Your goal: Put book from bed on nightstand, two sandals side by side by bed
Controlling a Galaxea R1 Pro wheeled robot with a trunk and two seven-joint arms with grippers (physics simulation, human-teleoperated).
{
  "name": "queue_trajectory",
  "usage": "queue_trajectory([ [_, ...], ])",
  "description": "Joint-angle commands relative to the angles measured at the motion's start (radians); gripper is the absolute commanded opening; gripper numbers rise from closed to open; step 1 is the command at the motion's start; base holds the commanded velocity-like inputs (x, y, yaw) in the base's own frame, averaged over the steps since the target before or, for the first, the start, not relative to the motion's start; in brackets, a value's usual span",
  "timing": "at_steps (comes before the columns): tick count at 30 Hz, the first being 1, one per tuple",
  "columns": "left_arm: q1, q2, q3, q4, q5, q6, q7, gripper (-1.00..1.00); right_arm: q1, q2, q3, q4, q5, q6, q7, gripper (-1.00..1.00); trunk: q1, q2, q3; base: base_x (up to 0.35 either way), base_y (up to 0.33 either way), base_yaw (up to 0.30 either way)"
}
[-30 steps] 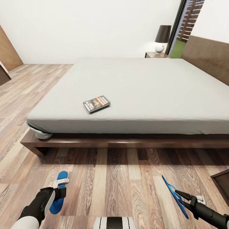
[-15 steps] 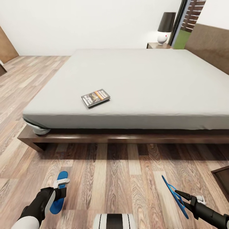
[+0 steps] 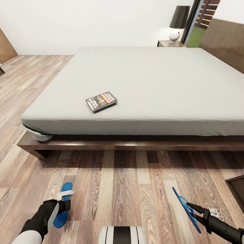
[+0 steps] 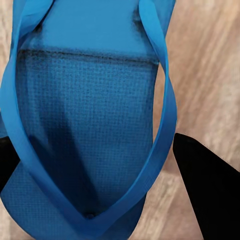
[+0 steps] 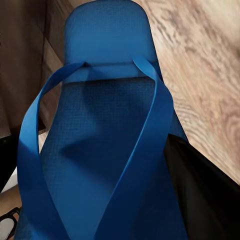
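Nearer now, the bed (image 3: 135, 144) looms; left gripper (image 3: 64, 200) and right gripper (image 3: 196, 209) each stay clamped on a sandal (image 3: 63, 203), (image 3: 185, 208). Next, lower both together bedside.

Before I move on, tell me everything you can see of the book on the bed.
The book is a small, thin paperback with a dark cover, an orange band and pale lettering too small to read. It lies flat and closed, cover up, skewed to the mattress edge, on the bare grey mattress of the bed near its front left corner. Only the mattress touches it.
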Motion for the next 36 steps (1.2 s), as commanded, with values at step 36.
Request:
queue_trajectory([
  [36, 0.0, -0.001, 0.008, -0.001, -0.007, 0.001, -0.009, -1.0, 0.0, 0.0, -0.002, 0.0, -0.003, 0.007, 0.002, -1.0, 0.0, 0.0, -0.001, 0.16, 0.115, 0.0],
])
